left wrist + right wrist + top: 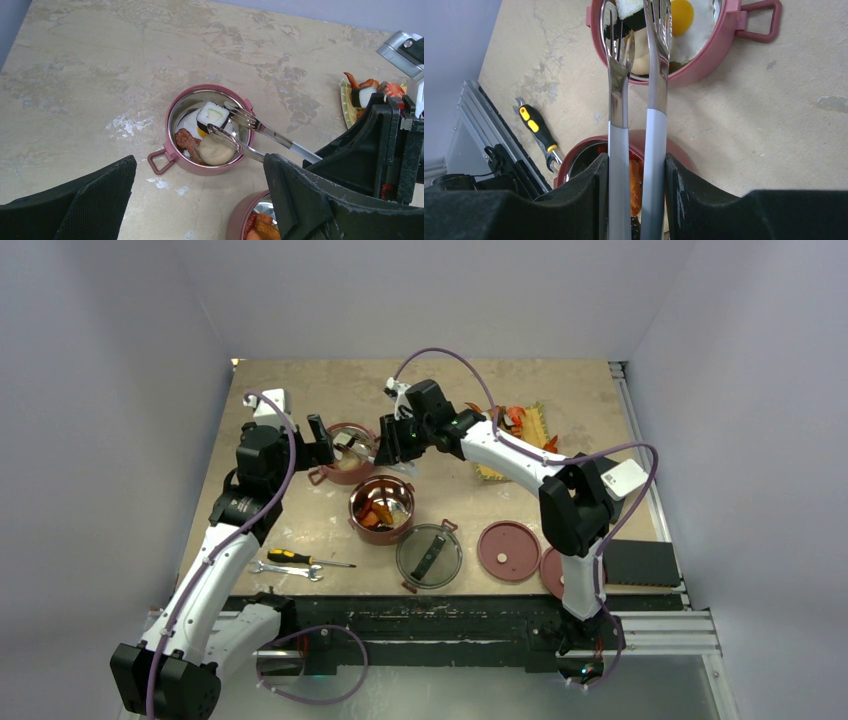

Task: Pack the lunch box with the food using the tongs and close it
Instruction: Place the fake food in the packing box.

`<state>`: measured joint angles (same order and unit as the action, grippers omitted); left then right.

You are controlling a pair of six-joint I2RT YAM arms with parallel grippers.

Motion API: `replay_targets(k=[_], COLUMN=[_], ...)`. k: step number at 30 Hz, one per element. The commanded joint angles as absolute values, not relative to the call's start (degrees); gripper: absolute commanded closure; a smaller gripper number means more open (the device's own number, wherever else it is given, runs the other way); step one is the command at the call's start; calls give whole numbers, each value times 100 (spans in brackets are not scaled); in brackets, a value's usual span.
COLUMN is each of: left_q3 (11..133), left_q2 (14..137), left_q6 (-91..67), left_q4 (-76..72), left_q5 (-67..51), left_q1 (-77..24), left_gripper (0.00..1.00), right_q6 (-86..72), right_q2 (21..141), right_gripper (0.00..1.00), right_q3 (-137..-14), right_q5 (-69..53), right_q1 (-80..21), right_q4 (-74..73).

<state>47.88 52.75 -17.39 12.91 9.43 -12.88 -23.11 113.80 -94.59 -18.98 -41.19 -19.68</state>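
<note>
The right hand (636,172) pinches the tongs (657,115) near their handle end, one pad on the outside of each arm, and the two arms stand slightly apart. The tong tips reach over the rim into the far bowl (200,169), which stands left of the middle of the worktop (560,380), toward its far edge.

In that bowl lie a fried egg (684,12), a beige bun (216,151), a brown chunk (188,141) and a white cube (212,114) with a dark band. The cube sits between the tong tips; whether they press it cannot be told.

The left hand (324,443) hangs just left of the far bowl with its fingers spread wide, holding nothing.

The near bowl (353,502), about the middle of the worktop, holds orange chunks (376,518). Toward the near edge lie the dark see-through lid (429,556), a red disc lid (508,551) and a second red disc (551,575), partly hidden by the right arm.

More food pieces (513,419) lie on the yellow mat (538,423) toward the far right corner. A screwdriver (300,559) and a wrench (285,569) lie toward the near left corner.
</note>
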Motion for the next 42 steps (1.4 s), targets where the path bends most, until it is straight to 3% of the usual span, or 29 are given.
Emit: replay_targets(k=[1,13,26,42], left_q3=[4819,4817,4823,4803], left_q2=[5186,5195,5204,5078], left_q6=[-1749,-1753,-1749,-1723], left_q4=[1081,1081,1079,1092], left_q5=[958,958,958,1212], left_q1=[-1305,-1305,-1310,-1304], left_gripper=[1,1,1,1], right_q6=[-2340,-2219,-2145,-2318], right_q2=[11250,11258,11303,10519], right_gripper=[72,58,53,63], right_q3=[-9765,-9833,-9909,-9560], right_q5=[-1925,-2018,-2152,-1643], right_q1=[-4130,-4148,-4157,-4169], right_q4=[-1768,-1833,-1834,-1777])
